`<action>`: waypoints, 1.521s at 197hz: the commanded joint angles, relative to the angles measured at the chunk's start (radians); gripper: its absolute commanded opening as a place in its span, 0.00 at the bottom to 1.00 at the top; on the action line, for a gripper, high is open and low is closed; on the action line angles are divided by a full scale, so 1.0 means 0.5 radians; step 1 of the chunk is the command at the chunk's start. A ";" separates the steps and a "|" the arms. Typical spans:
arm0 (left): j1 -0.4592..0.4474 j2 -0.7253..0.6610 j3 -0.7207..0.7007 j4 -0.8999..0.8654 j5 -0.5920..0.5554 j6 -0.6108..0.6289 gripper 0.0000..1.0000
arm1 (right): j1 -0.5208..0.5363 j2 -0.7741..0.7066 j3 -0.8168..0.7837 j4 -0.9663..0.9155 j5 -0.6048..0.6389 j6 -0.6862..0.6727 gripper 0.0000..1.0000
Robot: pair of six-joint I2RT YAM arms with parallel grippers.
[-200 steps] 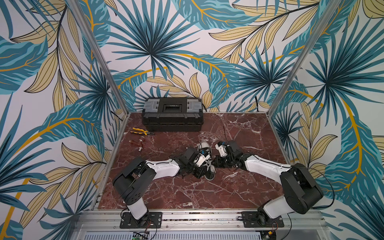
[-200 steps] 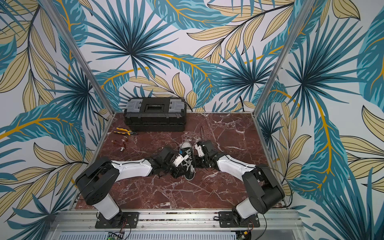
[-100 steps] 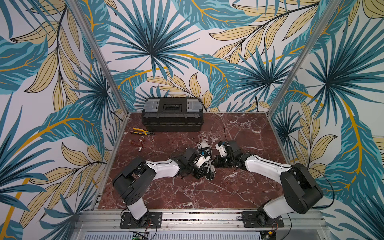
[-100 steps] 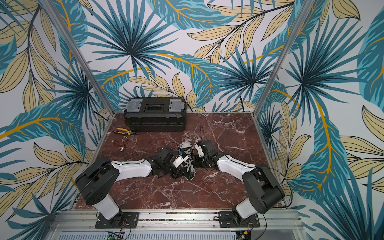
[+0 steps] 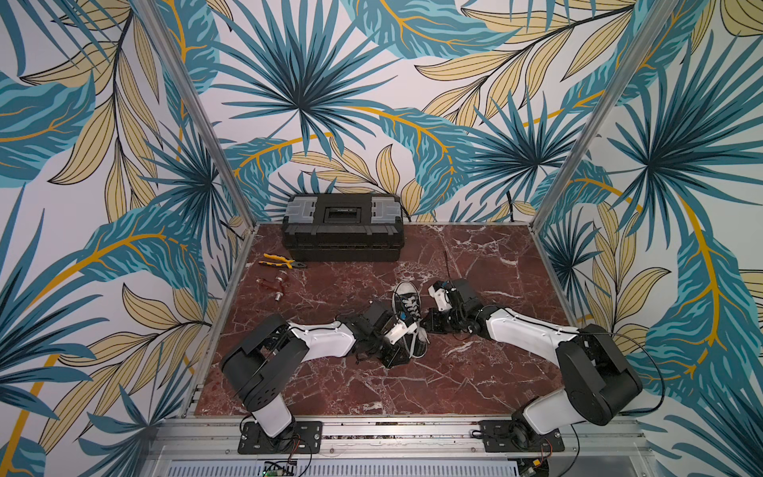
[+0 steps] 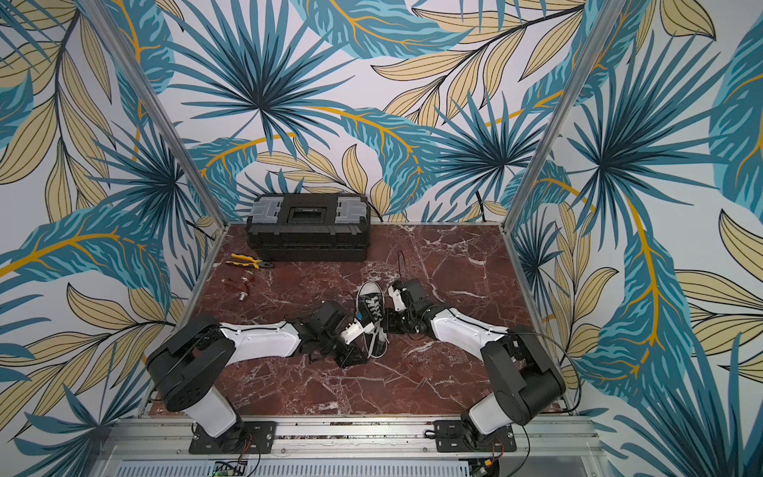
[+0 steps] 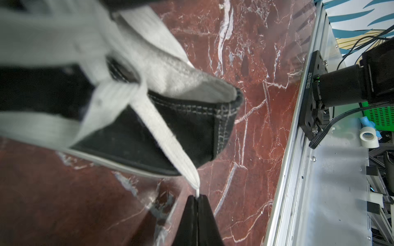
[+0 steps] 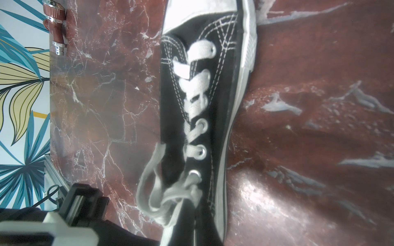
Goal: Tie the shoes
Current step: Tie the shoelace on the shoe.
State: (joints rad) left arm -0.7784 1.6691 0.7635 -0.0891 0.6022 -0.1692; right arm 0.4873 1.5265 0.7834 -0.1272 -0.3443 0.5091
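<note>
Sneaker (image 5: 406, 309), black with a white toe cap, stands on its sole near the middle of the red marble table (image 5: 475, 380). Its toe points toward the back wall, and you have it between your two grippers. Behind it, well apart, a black toolbox (image 5: 342, 227) stands against the wall. Yellow-handled pliers (image 5: 280, 262) and some small red and metal parts (image 5: 272, 285) lie near the left edge. In both top views your left gripper (image 5: 322, 340) covers part of the sneaker's side, but you see both the toe and the heel end.

Both arms lie low and stretched over the table, with the forearms almost flat. Your left gripper (image 7: 197, 200) is at the heel side. Its jaws are pressed together on the tip of a white lace (image 7: 162, 136), which runs straight from the top of the sneaker to the fingertips. Your right arm (image 5: 524, 330) comes from the other side, and your right gripper (image 5: 431, 324) is just beside the sneaker. Its jaws are closed, but I cannot tell if a lace is between them. In the right wrist view, loose loops (image 8: 153, 191) hang at the top eyelet.

Compared with one second ago, the sneaker and your right arm are in almost the same places; your left gripper has moved toward the front edge, drawing the lace out.
</note>
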 commanded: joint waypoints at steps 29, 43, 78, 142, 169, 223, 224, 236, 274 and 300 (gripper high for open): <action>-0.006 -0.098 -0.054 -0.047 0.113 0.079 0.00 | 0.009 -0.025 -0.029 -0.003 0.050 0.002 0.00; -0.005 -0.104 -0.061 -0.048 0.135 0.091 0.00 | 0.009 -0.022 -0.027 -0.006 0.053 0.003 0.00; -0.007 -0.102 -0.054 -0.083 0.200 0.151 0.00 | 0.010 -0.019 -0.019 -0.013 0.054 -0.003 0.00; -0.007 -0.046 -0.054 -0.086 0.266 0.170 0.00 | 0.010 -0.003 -0.015 -0.012 0.056 -0.013 0.00; -0.008 -0.035 -0.051 -0.067 0.258 0.167 0.00 | 0.008 0.001 -0.012 -0.017 0.055 -0.015 0.00; -0.004 0.013 -0.027 -0.068 0.231 0.161 0.00 | 0.009 -0.006 -0.014 -0.029 0.058 -0.025 0.00; -0.003 0.014 -0.026 -0.071 0.233 0.162 0.00 | 0.008 -0.006 -0.012 -0.028 0.059 -0.026 0.00; -0.005 0.027 -0.025 -0.087 0.243 0.175 0.00 | 0.008 -0.001 -0.009 -0.033 0.059 -0.028 0.00; -0.011 0.016 -0.046 -0.086 0.241 0.191 0.00 | 0.008 0.014 0.011 -0.043 0.054 -0.039 0.00; -0.008 0.005 -0.030 -0.064 0.153 0.147 0.22 | 0.009 0.015 0.012 -0.052 0.049 -0.045 0.00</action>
State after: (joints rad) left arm -0.7784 1.6703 0.7570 -0.1242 0.7101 -0.0978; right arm 0.4881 1.5265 0.7837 -0.1291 -0.3370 0.5072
